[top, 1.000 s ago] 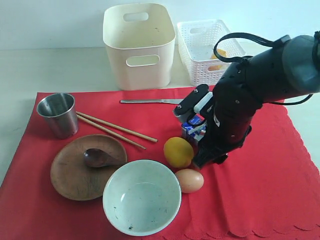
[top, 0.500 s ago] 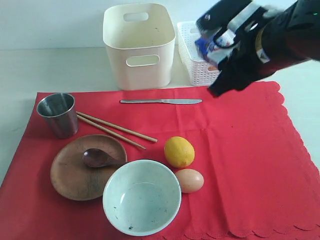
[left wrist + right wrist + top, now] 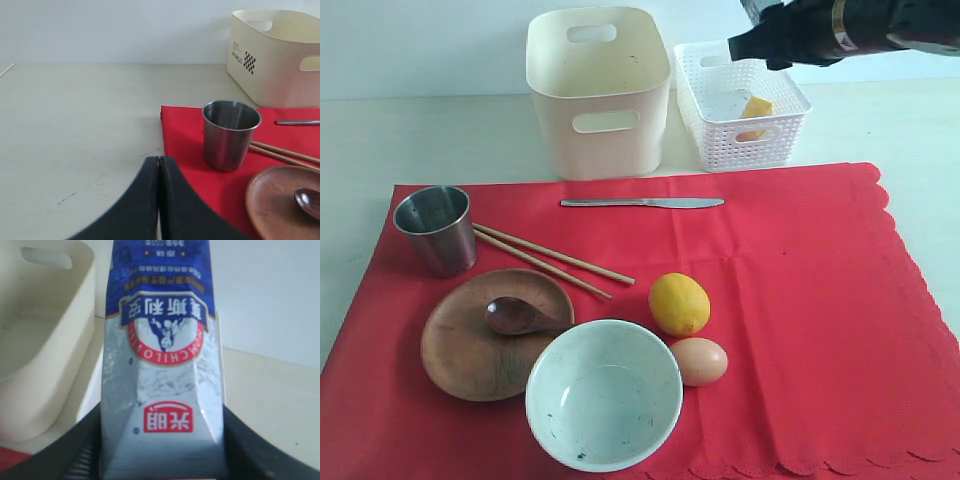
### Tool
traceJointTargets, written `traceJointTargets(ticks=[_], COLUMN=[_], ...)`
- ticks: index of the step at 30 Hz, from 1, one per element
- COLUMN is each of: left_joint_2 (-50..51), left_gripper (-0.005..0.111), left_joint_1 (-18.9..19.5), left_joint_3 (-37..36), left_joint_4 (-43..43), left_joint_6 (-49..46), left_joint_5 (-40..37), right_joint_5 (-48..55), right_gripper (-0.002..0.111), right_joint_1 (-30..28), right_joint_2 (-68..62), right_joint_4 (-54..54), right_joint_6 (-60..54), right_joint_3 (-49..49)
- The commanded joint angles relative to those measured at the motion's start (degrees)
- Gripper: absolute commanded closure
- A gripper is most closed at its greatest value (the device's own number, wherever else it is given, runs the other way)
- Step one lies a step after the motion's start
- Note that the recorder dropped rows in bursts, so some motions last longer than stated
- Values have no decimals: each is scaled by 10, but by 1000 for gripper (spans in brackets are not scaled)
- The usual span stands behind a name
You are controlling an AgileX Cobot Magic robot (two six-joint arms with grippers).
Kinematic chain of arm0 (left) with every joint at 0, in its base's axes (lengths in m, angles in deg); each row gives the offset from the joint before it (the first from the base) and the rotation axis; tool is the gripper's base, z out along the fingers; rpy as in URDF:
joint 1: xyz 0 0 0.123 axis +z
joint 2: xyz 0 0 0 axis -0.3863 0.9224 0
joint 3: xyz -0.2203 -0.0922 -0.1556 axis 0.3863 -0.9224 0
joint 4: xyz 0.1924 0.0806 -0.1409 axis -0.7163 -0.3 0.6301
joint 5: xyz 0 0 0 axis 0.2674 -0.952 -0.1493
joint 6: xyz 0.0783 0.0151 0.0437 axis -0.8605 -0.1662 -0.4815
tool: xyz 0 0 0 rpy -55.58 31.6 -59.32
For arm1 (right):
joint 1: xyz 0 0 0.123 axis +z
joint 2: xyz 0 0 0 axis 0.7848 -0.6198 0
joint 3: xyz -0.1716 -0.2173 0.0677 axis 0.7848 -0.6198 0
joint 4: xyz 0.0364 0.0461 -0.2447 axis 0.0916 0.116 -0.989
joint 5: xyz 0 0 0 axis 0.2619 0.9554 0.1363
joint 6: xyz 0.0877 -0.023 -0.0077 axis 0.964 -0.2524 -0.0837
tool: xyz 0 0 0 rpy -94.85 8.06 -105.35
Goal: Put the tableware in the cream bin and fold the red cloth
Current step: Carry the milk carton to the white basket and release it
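milk carton (image 3: pixel 160 365) cropped, plate (image 3: pixel 270 210) cut off

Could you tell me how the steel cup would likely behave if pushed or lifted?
The steel cup stands upright and tapers to a narrower base, so a high push would probably tip it. Its smooth shiny wall may slip in a grip. It looks empty, so likely light.

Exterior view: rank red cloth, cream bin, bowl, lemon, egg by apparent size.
1. red cloth
2. cream bin
3. bowl, close to the bin, which seems farther back, so unsure
4. lemon
5. egg, slightly smaller
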Motion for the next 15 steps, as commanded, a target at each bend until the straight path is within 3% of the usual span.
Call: traceJointTargets(ticks=[1,11,15], left_joint_2=[-3,-3,-3], left_gripper=[107,107,107], left_joint_1=[1,1,1], left_joint_3=[-2,-2,-2], left_joint_4=[-4,-4,-4], left_joint_6=[1,1,1], left_joint_5=[3,3,3], right_joint_5=[-11,30,63], right_gripper=[108,108,93], right_joint_1=[-17,-12,-6], right_joint_2=[-102,-212,-215], right_joint_4=[-8,20,18], right_joint_6=[12,11,11], right_joint_3=[68,170,176])
